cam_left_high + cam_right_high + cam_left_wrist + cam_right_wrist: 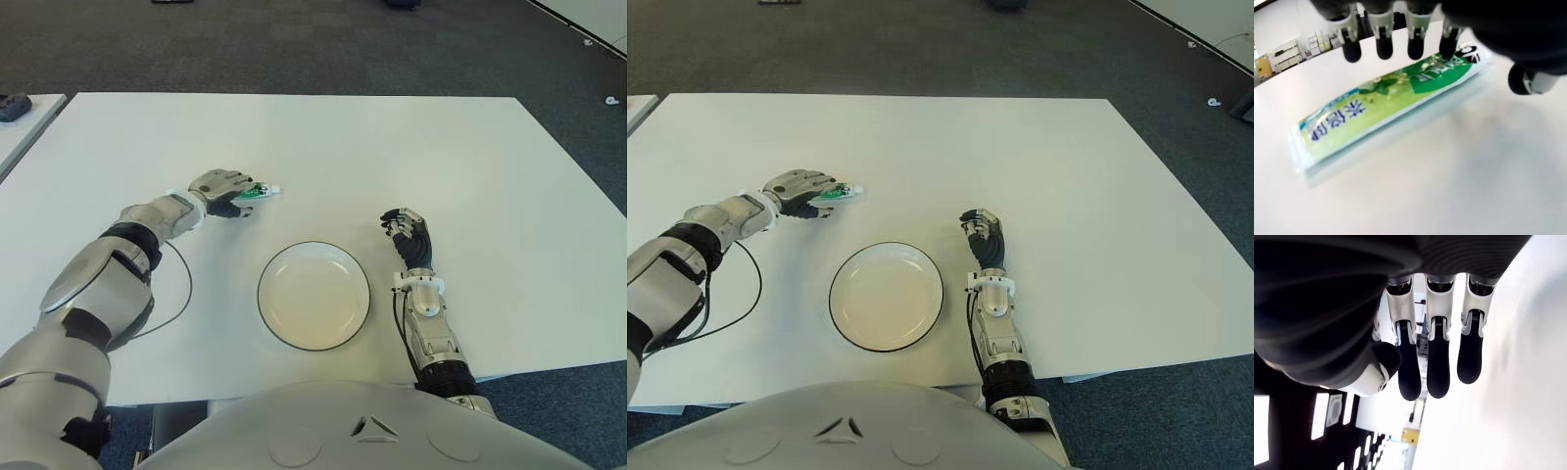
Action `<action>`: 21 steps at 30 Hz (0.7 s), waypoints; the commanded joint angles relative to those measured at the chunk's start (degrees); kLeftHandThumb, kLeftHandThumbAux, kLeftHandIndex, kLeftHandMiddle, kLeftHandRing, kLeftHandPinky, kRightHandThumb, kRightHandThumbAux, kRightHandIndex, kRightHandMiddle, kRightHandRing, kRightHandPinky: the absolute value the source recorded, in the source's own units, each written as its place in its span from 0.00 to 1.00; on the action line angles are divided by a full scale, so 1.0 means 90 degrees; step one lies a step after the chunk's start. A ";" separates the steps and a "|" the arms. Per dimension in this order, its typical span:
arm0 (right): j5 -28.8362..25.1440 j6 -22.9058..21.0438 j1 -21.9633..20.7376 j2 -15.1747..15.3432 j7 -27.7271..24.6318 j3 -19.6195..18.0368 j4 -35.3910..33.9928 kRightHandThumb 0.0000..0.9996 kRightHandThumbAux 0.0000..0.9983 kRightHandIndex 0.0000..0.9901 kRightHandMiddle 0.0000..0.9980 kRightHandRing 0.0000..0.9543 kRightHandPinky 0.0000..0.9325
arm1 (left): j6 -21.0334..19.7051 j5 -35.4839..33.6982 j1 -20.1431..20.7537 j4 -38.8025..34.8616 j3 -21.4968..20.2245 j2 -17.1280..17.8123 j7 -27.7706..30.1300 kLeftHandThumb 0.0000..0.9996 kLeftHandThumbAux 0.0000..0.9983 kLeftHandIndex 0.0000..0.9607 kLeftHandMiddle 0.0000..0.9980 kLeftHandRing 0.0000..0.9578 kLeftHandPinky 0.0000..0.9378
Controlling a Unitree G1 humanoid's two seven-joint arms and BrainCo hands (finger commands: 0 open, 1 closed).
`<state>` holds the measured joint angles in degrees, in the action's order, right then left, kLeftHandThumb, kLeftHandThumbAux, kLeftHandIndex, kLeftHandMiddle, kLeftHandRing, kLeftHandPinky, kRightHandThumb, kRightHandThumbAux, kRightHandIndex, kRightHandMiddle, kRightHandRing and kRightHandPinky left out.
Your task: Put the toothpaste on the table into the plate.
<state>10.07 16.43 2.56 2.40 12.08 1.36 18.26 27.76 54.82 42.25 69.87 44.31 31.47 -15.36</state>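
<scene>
The plate (pixel 313 295) sits empty on the worktop (pixel 470 166), nearest the robot. Right of it shows the right hand (pixel 408 231), fingers relaxed, holding nothing. Farther left, the left hand (pixel 223 191) hovers unclenched over the toothpaste (pixel 1386 105), which lies flat.

Green-and-white toothpaste (pixel 1391 105) tube with blue lettering; white plate (pixel 313 295), thin black rim; white table (pixel 470 176); dark grey carpet (pixel 294 44).

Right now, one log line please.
left hand: open over toothpaste, no grasp | toothpaste: flat on table | plate: empty | right hand: idle right of plate
</scene>
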 commanded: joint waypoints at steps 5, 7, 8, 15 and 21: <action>0.0090 0.0009 0.0075 0.0031 0.0051 -0.0013 -0.0003 0.71 0.73 0.43 0.48 0.49 0.51 | 0.0138 0.0355 0.0100 0.0169 0.0480 0.0157 0.0404 0.48 0.20 0.00 0.00 0.00 0.00; 0.0088 0.0007 0.0080 0.0035 0.0051 -0.0017 -0.0011 0.71 0.73 0.43 0.48 0.49 0.51 | 0.0156 0.0390 0.0119 0.0187 0.0543 0.0173 0.0438 0.48 0.20 0.00 0.00 0.00 0.00; 0.0091 0.0004 0.0086 0.0038 0.0054 -0.0019 -0.0022 0.71 0.73 0.43 0.48 0.49 0.51 | 0.0166 0.0413 0.0134 0.0203 0.0587 0.0184 0.0475 0.47 0.20 0.00 0.00 0.00 0.00; 0.0147 -0.0036 0.0147 0.0045 0.0086 -0.0013 -0.0134 0.71 0.73 0.43 0.48 0.50 0.52 | 0.0102 0.0373 0.0146 0.0318 0.0662 0.0227 0.0607 0.48 0.22 0.00 0.00 0.00 0.00; 0.0175 -0.0044 0.0175 0.0063 0.0072 -0.0003 -0.0183 0.71 0.73 0.43 0.49 0.50 0.53 | 0.0043 0.0273 0.0102 0.0417 0.0574 0.0232 0.0600 0.48 0.23 0.00 0.00 0.00 0.00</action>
<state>11.08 16.42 3.81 2.88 12.73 1.21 17.00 28.36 56.31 44.82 72.13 48.53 33.25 -12.58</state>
